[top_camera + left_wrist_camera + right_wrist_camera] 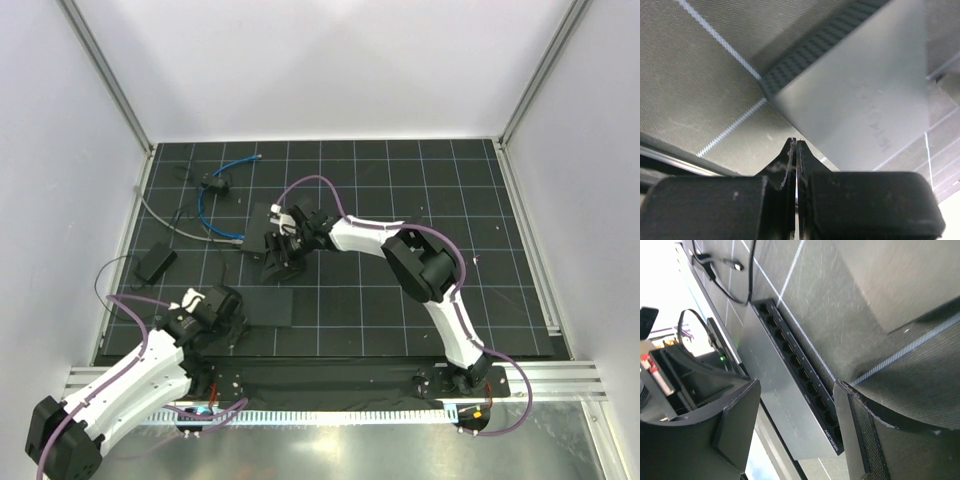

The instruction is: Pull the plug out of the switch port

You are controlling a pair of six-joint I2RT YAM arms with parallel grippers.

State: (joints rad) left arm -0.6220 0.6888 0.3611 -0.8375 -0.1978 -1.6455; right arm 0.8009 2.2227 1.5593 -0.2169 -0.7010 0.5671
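So the plug (238, 238) is only visible to us from the top camera. It's the pale tip on the near end of the blue cable (203, 205), sitting on the grid mat (400, 300) just to the left of the right gripper (796, 385). It's way too small there for us to tell if it's actually seated in a switch port (790, 347) or just lying next to the box. In the right wrist view the switch (785, 410) runs diagonally between the two fingers, with its row of ports facing up and to the right. The jaws are spread wide on either side of it, and we can't say whether either finger touches it. They aren't gripping anything we can see. The grey cable (165, 222) runs in from the left and ends close to the same spot as the plug. The left gripper (796, 145) is well off to the near left with its jaws pressed fully together on nothing, hanging by the corner of the flat black slab (865, 90).
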